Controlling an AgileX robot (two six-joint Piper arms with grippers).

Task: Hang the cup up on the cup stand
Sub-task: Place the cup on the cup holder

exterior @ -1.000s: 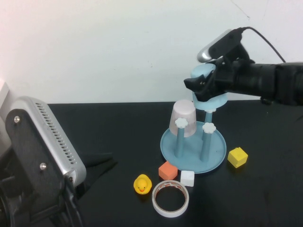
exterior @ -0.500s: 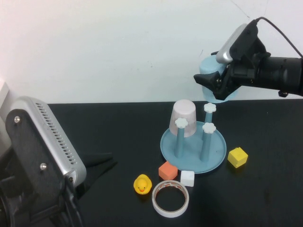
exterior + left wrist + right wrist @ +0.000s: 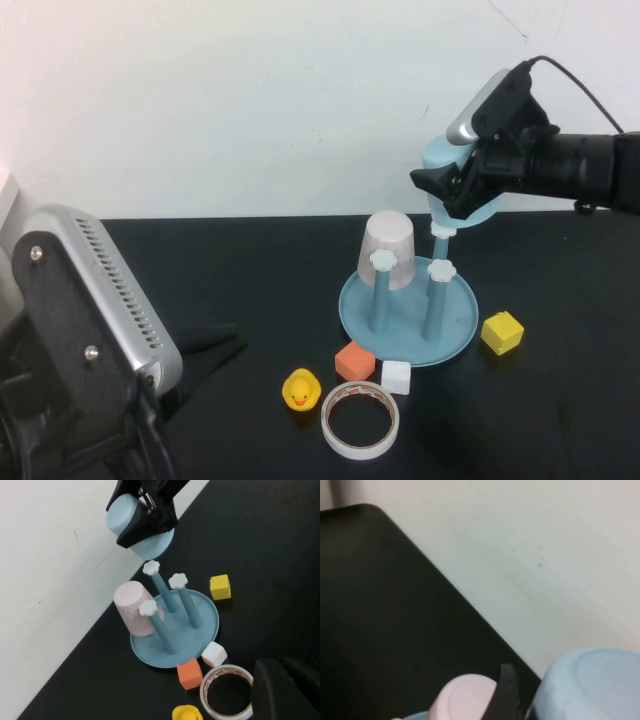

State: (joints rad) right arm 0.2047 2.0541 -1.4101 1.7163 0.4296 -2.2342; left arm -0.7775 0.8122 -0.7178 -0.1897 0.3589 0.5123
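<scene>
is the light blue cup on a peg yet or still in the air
In the air, not hung. The right end effector holds the light blue cup tilted just above the rear peg's white knob of the cup stand.

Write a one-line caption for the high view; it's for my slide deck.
Right gripper holds the light blue cup above the cup stand; left gripper parked.

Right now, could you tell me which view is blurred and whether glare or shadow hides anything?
Right wrist view: soft focus; the cup in the right gripper and the pink cup blur. High view: even light, no glare, cup stand clear. Left wrist view: sharp; shut left gripper dark, near the corner.
</scene>
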